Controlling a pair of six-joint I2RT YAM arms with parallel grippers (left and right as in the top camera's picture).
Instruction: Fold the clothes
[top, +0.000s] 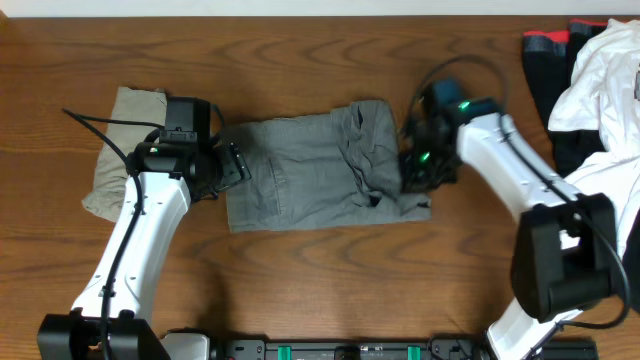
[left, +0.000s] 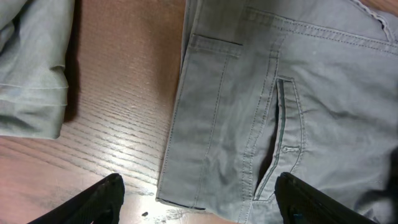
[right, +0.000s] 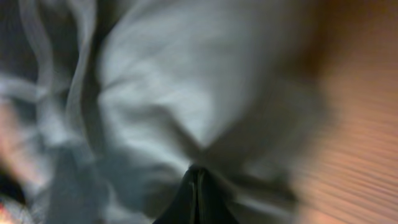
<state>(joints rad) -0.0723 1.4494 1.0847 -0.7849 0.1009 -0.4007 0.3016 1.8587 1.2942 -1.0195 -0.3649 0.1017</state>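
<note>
The grey shorts (top: 310, 165) lie flat in the middle of the table, their right side rumpled. In the left wrist view the grey shorts (left: 249, 106) show a pocket slit and a waistband corner. My left gripper (top: 232, 165) is open at their left edge, its fingers (left: 199, 202) straddling that corner. My right gripper (top: 415, 170) is at the shorts' right edge. Its fingers (right: 196, 196) are shut together with grey fabric (right: 174, 93) bunched at the tips; that view is blurred. The khaki shorts (top: 120, 150) lie folded at the far left and also show in the left wrist view (left: 31, 68).
A pile of other clothes sits at the top right: a white garment (top: 600, 75) over a black one with a red band (top: 545, 42). The wooden table (top: 300, 60) runs on behind and in front of the shorts.
</note>
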